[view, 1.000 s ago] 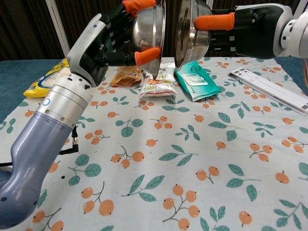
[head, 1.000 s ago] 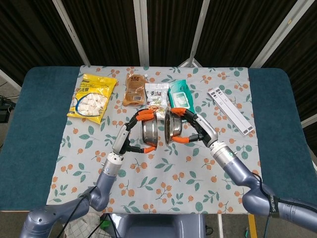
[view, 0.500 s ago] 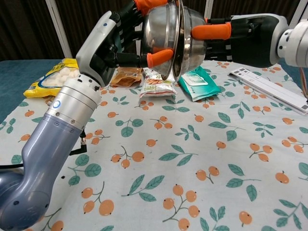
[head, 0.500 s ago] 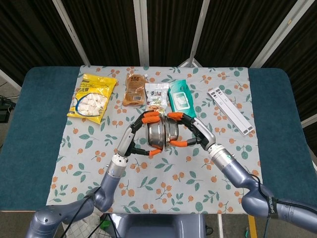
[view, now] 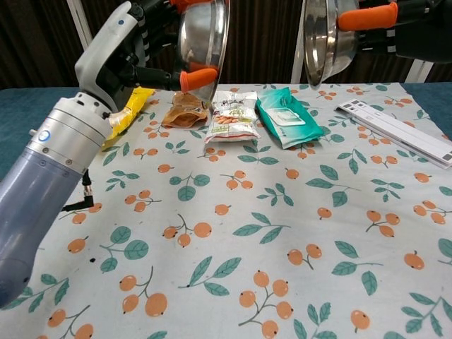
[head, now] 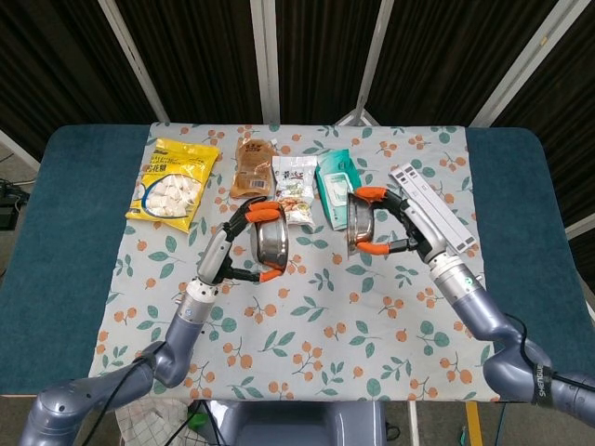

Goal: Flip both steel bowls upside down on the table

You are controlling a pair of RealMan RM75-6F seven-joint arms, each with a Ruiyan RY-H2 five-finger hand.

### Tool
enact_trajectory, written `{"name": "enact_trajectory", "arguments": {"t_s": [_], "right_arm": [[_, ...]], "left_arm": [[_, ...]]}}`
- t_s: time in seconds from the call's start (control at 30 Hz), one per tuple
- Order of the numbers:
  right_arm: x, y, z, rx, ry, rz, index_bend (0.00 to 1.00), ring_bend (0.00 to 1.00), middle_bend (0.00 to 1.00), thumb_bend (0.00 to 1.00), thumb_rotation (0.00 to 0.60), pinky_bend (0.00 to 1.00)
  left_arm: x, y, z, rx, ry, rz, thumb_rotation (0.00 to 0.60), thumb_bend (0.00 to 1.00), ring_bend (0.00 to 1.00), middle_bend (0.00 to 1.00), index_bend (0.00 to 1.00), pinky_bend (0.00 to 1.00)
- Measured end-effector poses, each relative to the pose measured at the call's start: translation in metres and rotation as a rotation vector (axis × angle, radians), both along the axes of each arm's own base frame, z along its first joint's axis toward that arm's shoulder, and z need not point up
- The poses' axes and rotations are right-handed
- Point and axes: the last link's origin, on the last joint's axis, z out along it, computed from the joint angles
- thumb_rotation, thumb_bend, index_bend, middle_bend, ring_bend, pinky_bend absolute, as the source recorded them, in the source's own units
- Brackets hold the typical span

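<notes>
Bowls (head: 272,240) parted; chest view crops right hand (head: 402,226).

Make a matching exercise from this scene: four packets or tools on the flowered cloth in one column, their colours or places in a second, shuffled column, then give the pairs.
Things:
1. Snack bag at the cloth's far left corner
2. Flat wipes pack beside the snack packets
3. Steel bowl in the left hand
4. Long slotted plastic strip

Descriptions:
A. white, lying at the far right of the cloth
B. yellow
C. held on edge above the cloth
D. teal green

Pairs: 1-B, 2-D, 3-C, 4-A
</notes>
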Motion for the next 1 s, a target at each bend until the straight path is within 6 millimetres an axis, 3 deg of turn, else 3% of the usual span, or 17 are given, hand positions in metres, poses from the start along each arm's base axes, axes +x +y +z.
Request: {"name": "enact_trajectory", "arguments": {"t_s": [0.2,0.43,0.7,1.0], "right_arm": [[-0.023,-0.006,0.01,-0.11,0.297,0.047,0.43,0.37,0.32,0.07,0.6,0.09],[-0.048,-0.006,0.008,-0.177,0.681,0.113,0.44,0.37,0.32,0.07,0.6,0.09],[-0.057,0.001,-0.026,-0.187,0.967,0.23,0.44,0.37,0.32,0.07,0.6,0.09],[-0.056,0.003,-0.067,-0.118,1.045,0.261,0.44,0.37,0.32,0.07,0.6,0.09]], "left_arm": [[-0.013,0.004,0.021,0.05,0.268,0.067,0.6,0.05,0.1,0.22,0.36,0.34],[-0.023,-0.013,0.043,0.036,0.655,0.185,0.6,0.04,0.1,0.22,0.35,0.34],[-0.069,-0.011,0.05,-0.119,0.948,0.408,0.6,0.02,0.1,0.22,0.32,0.34],[-0.073,0.002,0.029,-0.192,0.921,0.431,0.6,0.02,0.1,0.21,0.31,0.33]]}}
